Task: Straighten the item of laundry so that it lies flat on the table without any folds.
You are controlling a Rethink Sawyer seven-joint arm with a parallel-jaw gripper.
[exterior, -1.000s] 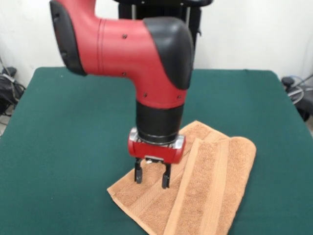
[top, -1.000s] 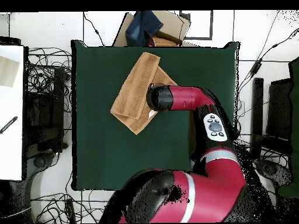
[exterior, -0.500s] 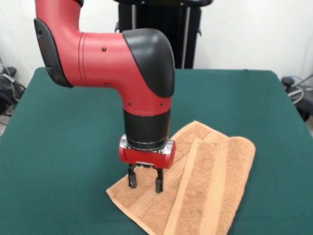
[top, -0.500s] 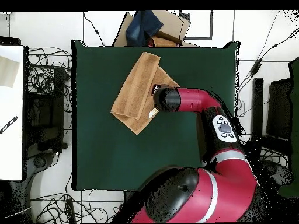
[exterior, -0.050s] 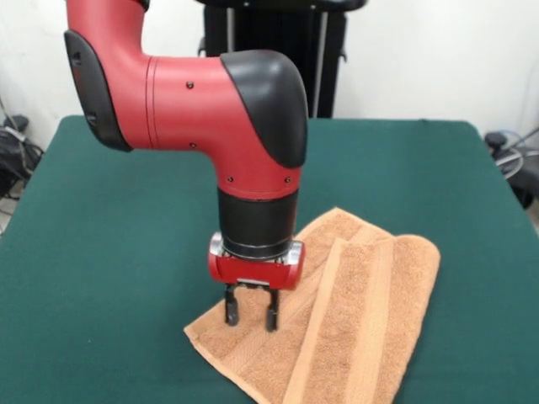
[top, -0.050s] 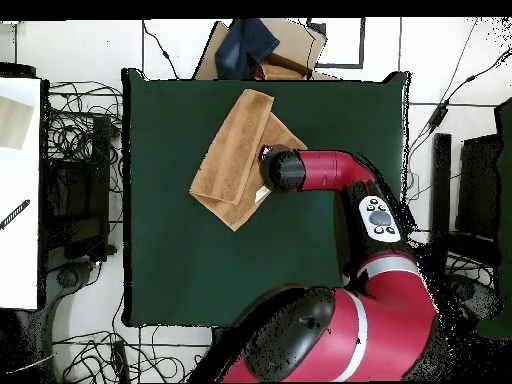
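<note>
The item of laundry (exterior, -0.050s: 354, 311) is an orange-tan terry towel folded over on itself, lying near the front of the table (exterior, -0.050s: 126, 210). A folded-over layer with woven band stripes covers its right part. In the overhead view the towel (top, -0.050s: 228, 150) lies toward the table's (top, -0.050s: 200, 260) far side. My gripper (exterior, -0.050s: 249, 318) points straight down over the towel's single-layer left part, near its left corner. Its two black fingers stand open, tips at or just above the cloth, with nothing between them. Overhead, the arm's wrist hides the gripper.
A cardboard box with dark blue cloth (top, -0.050s: 262, 45) sits beyond the table's far edge in the overhead view. Cables and equipment (top, -0.050s: 75, 180) lie on the floor on both sides. A white surface (top, -0.050s: 18, 190) stands at the left.
The gripper shifted only slightly over the towel and dropped a little closer to the cloth. The towel itself has not moved.
</note>
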